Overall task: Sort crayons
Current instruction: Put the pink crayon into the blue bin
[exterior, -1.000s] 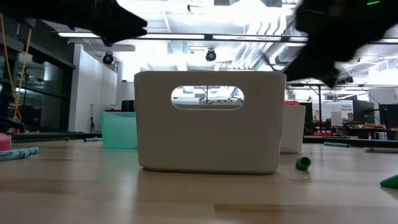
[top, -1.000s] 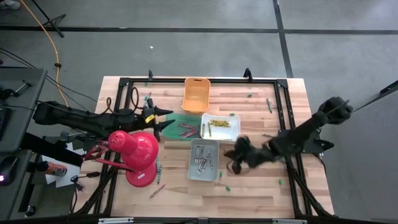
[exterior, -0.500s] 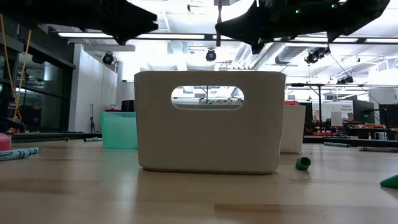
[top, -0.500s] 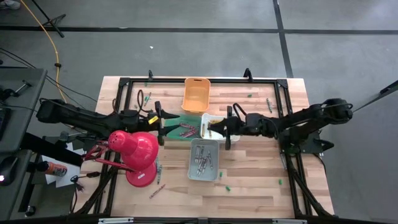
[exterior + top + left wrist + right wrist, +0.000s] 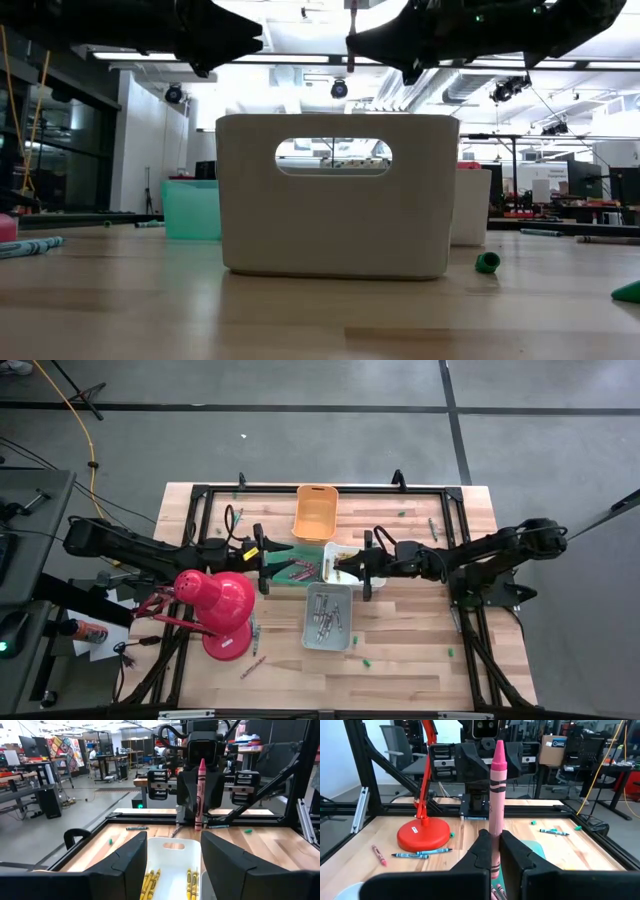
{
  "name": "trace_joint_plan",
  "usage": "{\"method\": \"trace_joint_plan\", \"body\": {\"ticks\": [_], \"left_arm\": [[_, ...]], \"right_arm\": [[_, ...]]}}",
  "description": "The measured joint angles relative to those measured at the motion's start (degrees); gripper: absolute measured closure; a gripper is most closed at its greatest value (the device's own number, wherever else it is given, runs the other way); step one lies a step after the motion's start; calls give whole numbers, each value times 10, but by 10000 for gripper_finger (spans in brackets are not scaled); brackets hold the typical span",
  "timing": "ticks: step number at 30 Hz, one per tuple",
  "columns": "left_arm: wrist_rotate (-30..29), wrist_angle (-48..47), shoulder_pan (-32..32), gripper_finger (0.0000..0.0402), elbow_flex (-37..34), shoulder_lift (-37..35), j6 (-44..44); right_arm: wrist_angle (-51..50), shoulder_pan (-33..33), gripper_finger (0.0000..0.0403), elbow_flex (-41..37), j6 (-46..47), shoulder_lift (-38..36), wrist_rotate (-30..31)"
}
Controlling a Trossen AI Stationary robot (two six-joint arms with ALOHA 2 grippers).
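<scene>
Right gripper [image 5: 350, 569] pinches a pink crayon [image 5: 496, 795] upright between its closed fingers [image 5: 481, 851], hovering over the white bin [image 5: 376, 574] near the table's middle, where yellow crayons [image 5: 151, 882] lie. Left gripper [image 5: 281, 558] hangs with its jaws apart above the green bin [image 5: 283, 549], just left of the white one, holding nothing; reddish crayons [image 5: 301, 569] lie there. A grey bin [image 5: 312, 631] of crayons sits nearer, an orange bin [image 5: 315, 510] farther. A red lamp [image 5: 218, 603] stands at the left.
</scene>
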Motion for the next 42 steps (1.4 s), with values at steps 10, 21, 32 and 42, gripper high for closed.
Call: {"method": "trace_joint_plan", "body": {"ticks": [10, 21, 32, 42], "left_arm": [[0, 0, 0, 229, 0, 0, 0], [-1, 4, 0, 229, 0, 0, 2], [-1, 4, 0, 229, 0, 0, 15], [-1, 1, 0, 229, 0, 0, 15]], "right_arm": [[2, 0, 396, 0, -1, 0, 0], [191, -20, 396, 2, 2, 156, 21], [109, -39, 396, 147, 60, 315, 1], [-83, -39, 372, 232, 77, 320, 22]]}}
